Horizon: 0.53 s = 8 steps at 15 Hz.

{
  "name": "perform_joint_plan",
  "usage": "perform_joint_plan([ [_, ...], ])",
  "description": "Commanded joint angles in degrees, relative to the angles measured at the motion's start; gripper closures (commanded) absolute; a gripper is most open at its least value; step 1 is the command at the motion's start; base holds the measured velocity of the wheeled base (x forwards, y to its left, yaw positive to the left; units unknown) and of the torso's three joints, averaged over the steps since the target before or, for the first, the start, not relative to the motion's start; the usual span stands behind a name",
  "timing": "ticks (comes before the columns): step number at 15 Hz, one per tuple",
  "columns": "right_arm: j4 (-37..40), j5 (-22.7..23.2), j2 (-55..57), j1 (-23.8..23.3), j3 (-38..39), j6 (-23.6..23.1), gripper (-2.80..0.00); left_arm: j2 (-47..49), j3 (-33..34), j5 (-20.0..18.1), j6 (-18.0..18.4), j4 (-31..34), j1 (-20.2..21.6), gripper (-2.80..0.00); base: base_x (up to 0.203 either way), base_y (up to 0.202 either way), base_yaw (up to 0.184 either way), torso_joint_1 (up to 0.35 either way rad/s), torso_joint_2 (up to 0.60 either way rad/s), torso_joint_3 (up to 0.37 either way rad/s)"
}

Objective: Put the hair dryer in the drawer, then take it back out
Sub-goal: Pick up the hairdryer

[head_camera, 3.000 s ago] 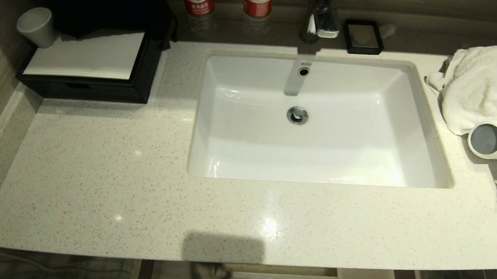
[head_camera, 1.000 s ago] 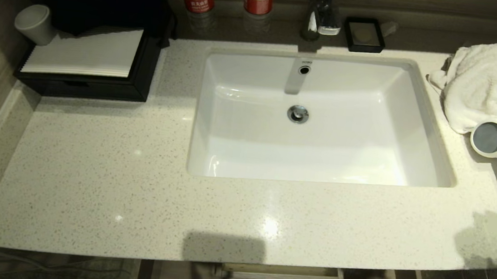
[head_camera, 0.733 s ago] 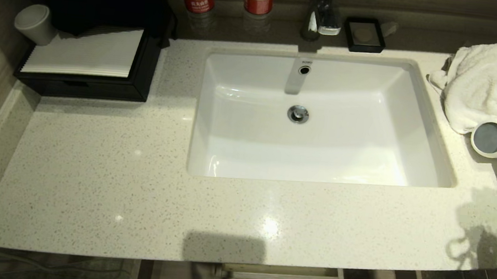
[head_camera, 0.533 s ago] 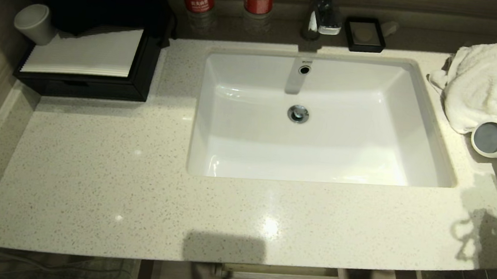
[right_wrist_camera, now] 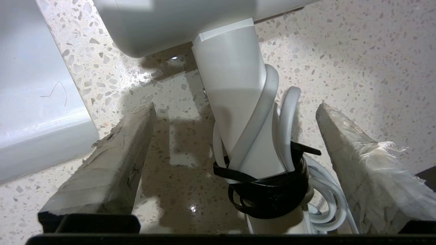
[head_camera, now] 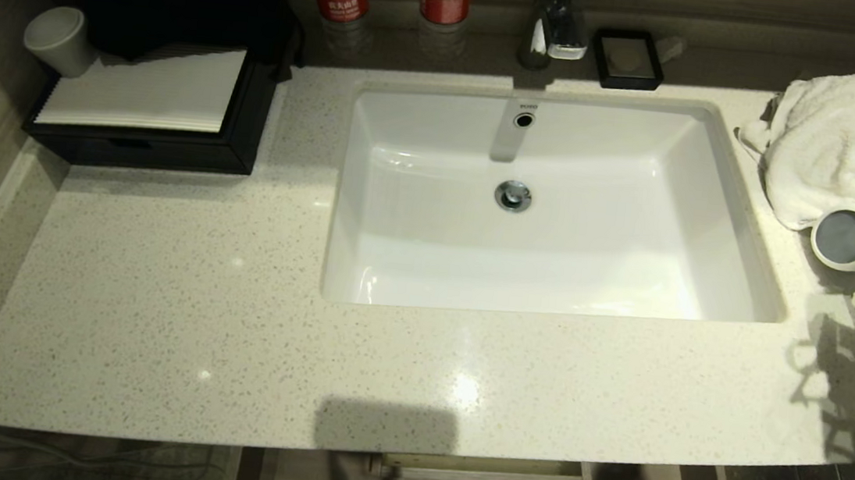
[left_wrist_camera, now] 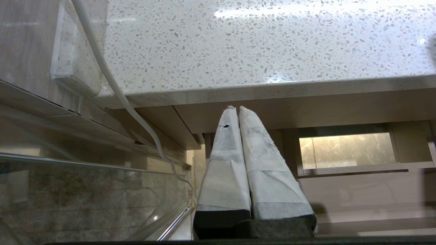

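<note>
Hair dryer (right_wrist_camera: 235, 112), one, lies between the right gripper's (right_wrist_camera: 235, 110) two wide-spread fingers, ungripped.

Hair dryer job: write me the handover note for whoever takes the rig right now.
Right gripper: open, fingers either side of the hair dryer handle, no grip yet.
Left gripper: shut, parked below the countertop edge.
Hair dryer: lies on the countertop right of the sink, beside the towel, cord wound round the handle.
Drawer: not clearly in view.
Done: nothing placed yet.
Left: grasp the handle, put the dryer in the drawer, take it out.
</note>
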Motion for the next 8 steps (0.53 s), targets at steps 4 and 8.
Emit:
perform_joint_plan([
  [4, -3.06, 2.35, 3.44, -0.29, -0.21, -0.14, -2.8, 0.0, 0.08, 0.01, -0.01, -0.01, -0.02, 0.0, 0.0, 0.0, 0.0, 0.0, 0.0, 0.0],
  [8, -3.81, 2.5, 4.64, -0.2, -0.19, -0.38, -2.8, 0.0, 0.09, 0.01, -0.01, -0.01, 0.02, 0.0, 0.0, 0.0, 0.0, 0.0, 0.0, 0.0],
])
